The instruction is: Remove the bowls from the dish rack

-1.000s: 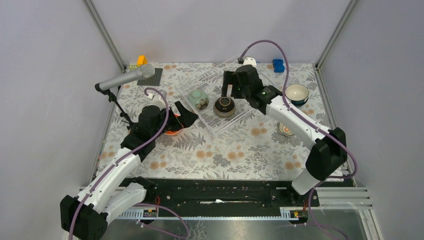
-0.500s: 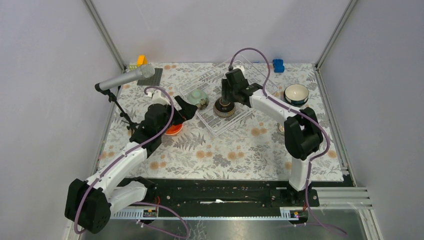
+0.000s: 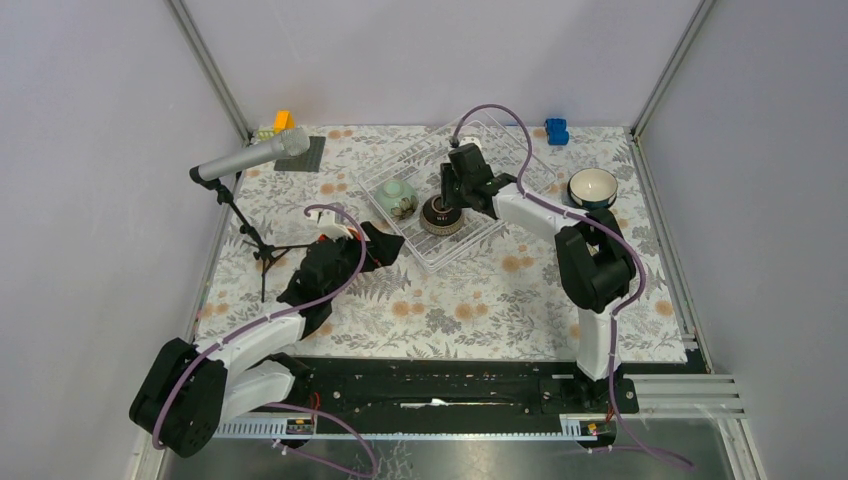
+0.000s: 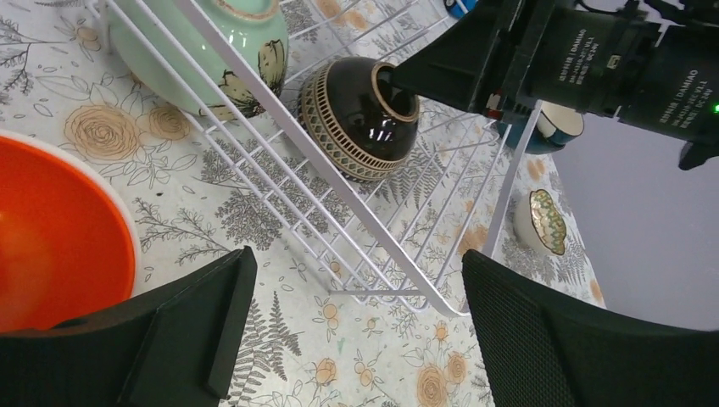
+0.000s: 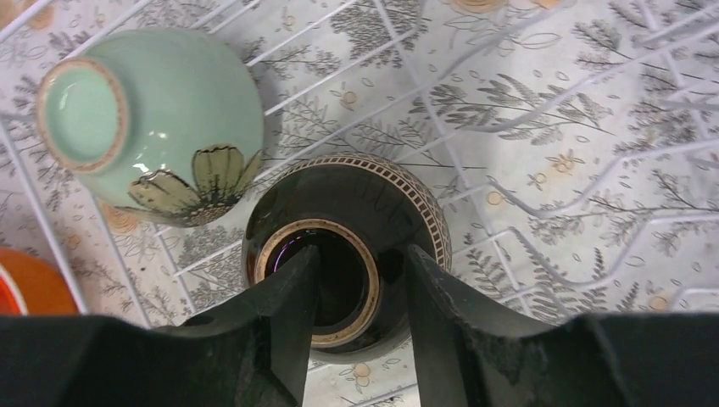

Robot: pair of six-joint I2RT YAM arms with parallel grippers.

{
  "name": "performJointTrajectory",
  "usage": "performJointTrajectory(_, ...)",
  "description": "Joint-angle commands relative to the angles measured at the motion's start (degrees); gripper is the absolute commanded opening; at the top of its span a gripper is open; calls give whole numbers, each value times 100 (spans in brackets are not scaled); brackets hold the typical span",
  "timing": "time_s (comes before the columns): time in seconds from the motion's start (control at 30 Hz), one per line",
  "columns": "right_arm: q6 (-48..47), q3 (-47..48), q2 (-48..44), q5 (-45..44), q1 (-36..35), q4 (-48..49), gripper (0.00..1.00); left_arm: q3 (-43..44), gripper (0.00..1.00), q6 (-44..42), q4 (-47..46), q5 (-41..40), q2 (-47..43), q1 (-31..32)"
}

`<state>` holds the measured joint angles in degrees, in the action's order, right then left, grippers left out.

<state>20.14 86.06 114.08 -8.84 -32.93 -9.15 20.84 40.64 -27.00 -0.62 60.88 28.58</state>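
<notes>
A: Starting at the right gripper (image 5: 360,254), what are we seeing?

B: We are seeing that it has come down into the rack. Its jaws were standing wide a moment ago and are now coming together. One finger is sitting inside the foot ring (image 5: 280,233) of the dark brown bowl (image 5: 398,203), and the other is just outside it, so the wall of the ring is between them. A little gap is still showing, so we cannot tell if they are already pressing.

A: And where is this bowl lying?

B: It is lying upside down on the wires of the dish rack (image 4: 373,227), towards the near side. It is just beside the pale green bowl (image 5: 169,110), which is also showing its foot.

A: What are we noticing on the other side?

B: The left gripper (image 4: 356,257) is holding nothing, and its jaws are standing wide apart. It is still close beside the orange bowl (image 4: 51,246), which is resting on the table (image 3: 450,300) outside the rack, near its corner.

A: What is this meaning for our task?

B: We are judging that the orange bowl is finished, the dark one is being taken now, and the green one is waiting. We are thinking that the thin ring is giving only a small hold, so the lift should be slow.
</notes>
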Motion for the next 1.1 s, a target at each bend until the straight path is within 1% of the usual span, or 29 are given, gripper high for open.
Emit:
performJointTrajectory(0.0, 53, -184, -29, 1001, -10, 492, 50, -105, 96, -167, -922, 23, 22, 46)
performJointTrajectory(0.07, 32, -348, -152, 1485, -33, 750, 51, -106, 96, -175, -987, 36, 23, 59)
performJointTrajectory(0.13, -7, -551, -307, 1678, -81, 969, 53, -92, 96, -162, -983, 102, 45, 60)
performJointTrajectory(0.27, -5, -944, -621, 1343, -101, 1237, 65, -64, 96, -183, -956, 186, 32, 60)
performJointTrajectory(0.33, 16, -1000, -655, 1189, -102, 1154, 70, -47, 96, -209, -926, 194, 27, 59)
performJointTrajectory(0.4, 51, -868, -573, 1114, -101, 868, 74, -28, 96, -229, -896, 198, 21, 60)
performJointTrajectory(0.47, 109, -637, -400, 1101, -102, 445, 83, -20, 96, -256, -887, 195, 4, 65)
performJointTrajectory(0.5, 140, -526, -315, 1120, -95, 271, 85, -19, 96, -265, -878, 188, -12, 67)
performJointTrajectory(0.6, 264, -357, -157, 1209, -67, -27, 88, -27, 95, -282, -864, 162, -41, 69)
performJointTrajectory(0.73, 469, -472, -263, 1448, 81, -55, 93, 3, 95, -294, -796, 154, -78, 82)
performJointTrajectory(0.87, 592, -587, -209, 2068, 312, 95, 100, 25, 95, -298, -730, 142, -92, 102)
performJointTrajectory(0.97, 624, -503, 26, 2544, 414, 166, 100, 25, 95, -307, -719, 139, -121, 112)
performJointTrajectory(1.07, 722, -389, 239, 2810, 508, 174, 100, 33, 95, -319, -701, 116, -134, 117)
